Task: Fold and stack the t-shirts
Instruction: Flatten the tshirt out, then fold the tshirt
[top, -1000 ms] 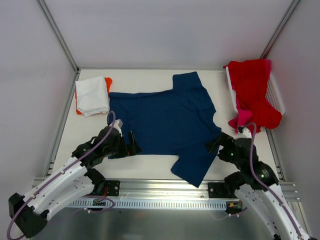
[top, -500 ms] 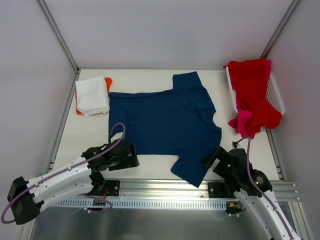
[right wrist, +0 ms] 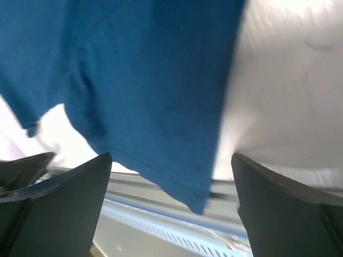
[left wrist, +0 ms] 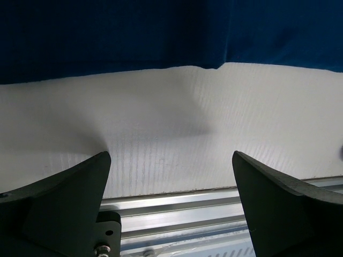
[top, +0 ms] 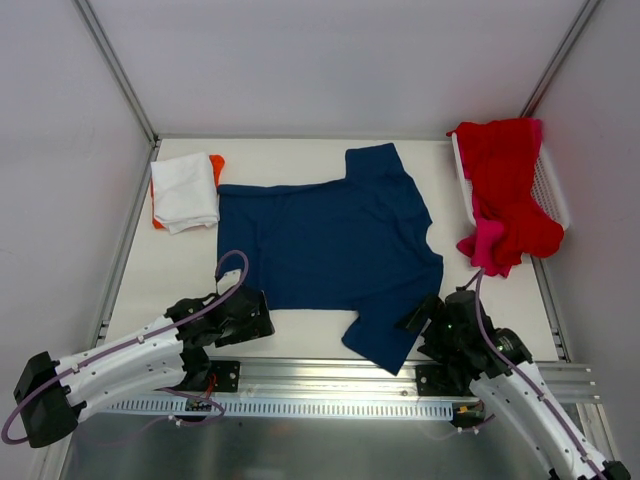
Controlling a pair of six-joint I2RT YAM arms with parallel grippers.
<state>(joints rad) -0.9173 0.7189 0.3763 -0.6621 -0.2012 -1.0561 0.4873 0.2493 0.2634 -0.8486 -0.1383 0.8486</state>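
Navy t-shirt (top: pixel 330 245) spread flat | overhead alone shows red shirts (top: pixel 505 180) in basket (top: pixel 553 190) | left hand (left wrist: pixel 170 156), right hand (right wrist: pixel 170 158): both spread, empty

Robot lab test cell. White desk (top: pixel 300 160) boxed in by bare white panels (top: pixel 330 60) on aluminium posts (top: pixel 115 70). Slotted aluminium rail (top: pixel 330 372) along desk's near edge; left arm (top: pixel 120 360) and right arm (top: pixel 528 398) bolted to it. Even light, plain surfaces all round.
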